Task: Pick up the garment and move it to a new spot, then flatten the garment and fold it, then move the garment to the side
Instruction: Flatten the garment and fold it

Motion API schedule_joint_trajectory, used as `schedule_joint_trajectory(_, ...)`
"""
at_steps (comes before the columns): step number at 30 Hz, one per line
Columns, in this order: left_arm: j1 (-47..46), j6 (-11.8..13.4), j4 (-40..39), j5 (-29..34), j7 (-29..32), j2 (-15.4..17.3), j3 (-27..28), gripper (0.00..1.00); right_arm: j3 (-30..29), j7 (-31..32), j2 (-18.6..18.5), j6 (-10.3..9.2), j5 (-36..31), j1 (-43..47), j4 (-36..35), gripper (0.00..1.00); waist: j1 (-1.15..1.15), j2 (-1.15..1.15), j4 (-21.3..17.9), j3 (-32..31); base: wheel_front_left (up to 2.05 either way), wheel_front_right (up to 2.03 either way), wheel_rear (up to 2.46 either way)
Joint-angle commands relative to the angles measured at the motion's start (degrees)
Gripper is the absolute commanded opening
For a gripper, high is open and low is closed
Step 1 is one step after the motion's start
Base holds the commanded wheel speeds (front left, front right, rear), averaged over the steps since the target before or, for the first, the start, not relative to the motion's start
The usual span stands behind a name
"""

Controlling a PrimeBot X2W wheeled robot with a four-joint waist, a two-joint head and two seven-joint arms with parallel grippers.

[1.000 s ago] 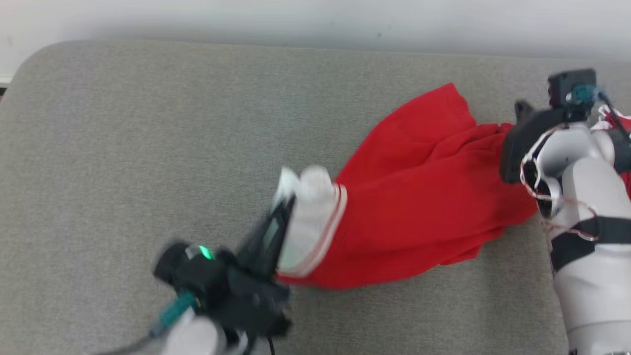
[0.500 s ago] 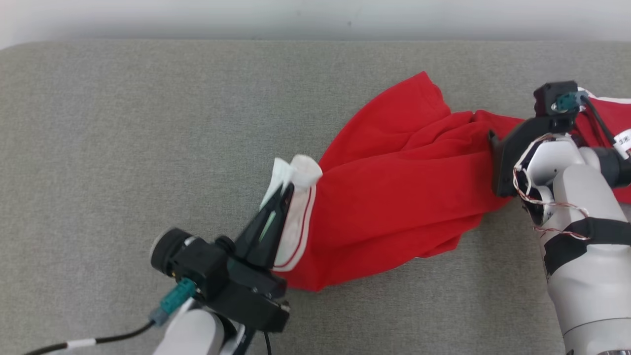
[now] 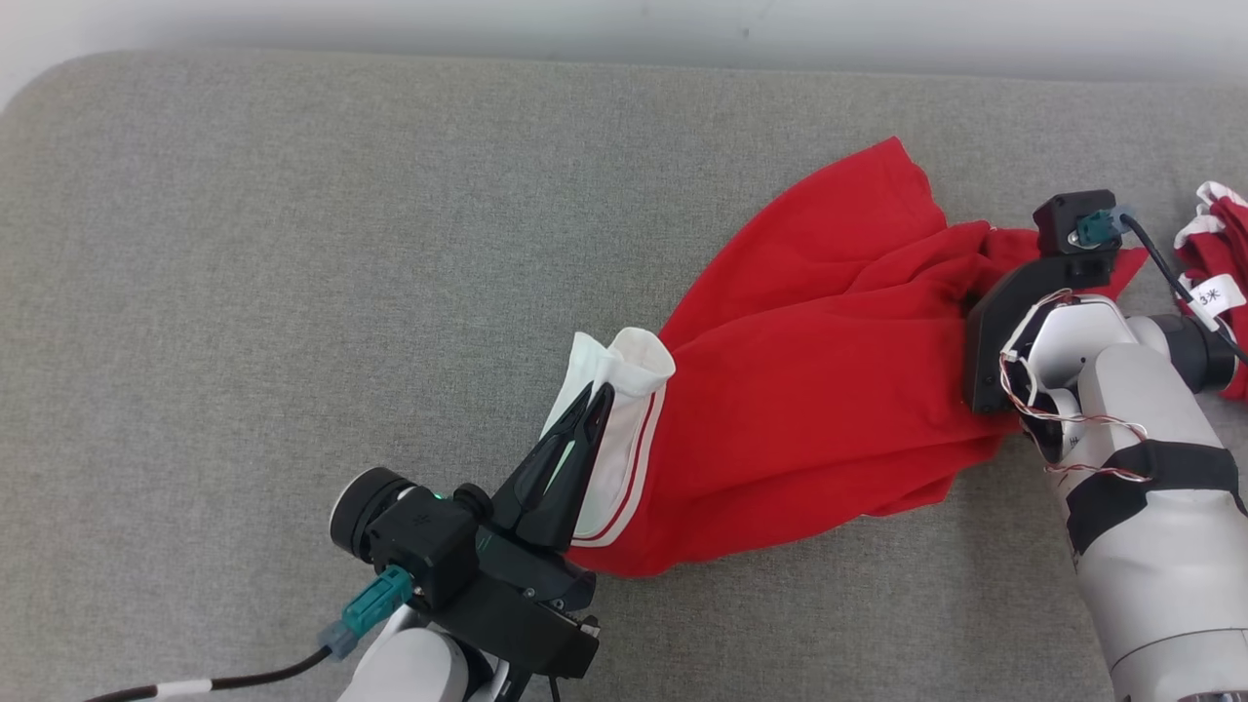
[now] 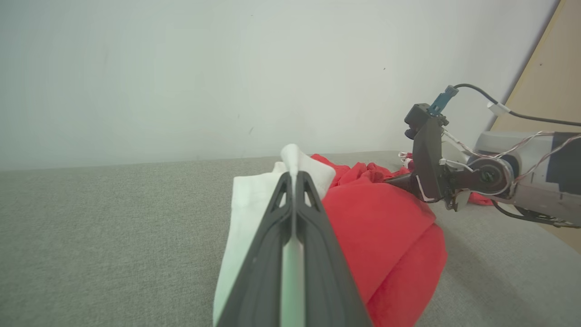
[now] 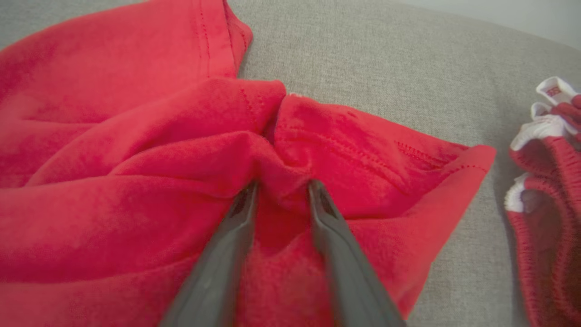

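Your table [image 3: 244, 244], covered in grey cloth, carries the red garment [image 3: 809, 390] on its right half, running from near the middle of the front edge up toward the far right corner. By my judgement you are early in the job. The garment is being handled at both ends but lies bunched in deep folds, not flat, and no fold has been made. That leaves the flattening, the folding and the move to the side. A second red and white piece [image 3: 1219, 253] lies at the right edge, just beside the garment and not touching it. The garment's white band [image 3: 624, 439] stands raised at the end nearer the front edge. Your left gripper [image 3: 597, 400] is pressed together on that band, pinching it. Your right gripper [image 5: 281, 186] stands spread astride a gathered ridge of red cloth at the other end. There is cloth between its fingers, but I can see no clamp on it.
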Motion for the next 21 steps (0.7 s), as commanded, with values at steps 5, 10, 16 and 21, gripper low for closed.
schedule_joint_trajectory(5, 0.2, 0.0, -0.5, 0.4, -0.2, -0.4, 0.5, 0.00, 0.0, -2.0, 0.0, -0.14, -0.6, -0.8, 0.2, 0.00, 0.00, 0.00, -0.3, -0.2, 0.00, 0.00, 0.00)
schedule_joint_trajectory(10, -2.9, 0.1, -1.3, 1.0, -0.2, 0.5, 2.0, 0.00, -1.0, -6.1, 0.4, -0.14, -0.5, -2.7, -1.4, 0.00, 0.00, 0.00, -0.7, 0.0, 0.00, 0.00, 0.00)
schedule_joint_trajectory(16, -13.6, 0.1, 0.6, 3.8, -0.2, 3.4, 6.2, 0.00, -4.0, -12.9, 2.6, -0.14, 0.7, -8.4, -3.0, 0.00, 0.00, 0.00, -2.9, 1.1, 0.00, 0.00, 0.00)
schedule_joint_trajectory(21, -27.0, 0.2, 6.2, 7.4, -0.2, 6.1, 8.0, 0.00, -4.9, -20.7, 4.9, -0.14, 1.8, -16.4, -2.2, 0.00, 0.00, 0.00, -5.9, 2.2, 0.00, 0.00, 0.00)
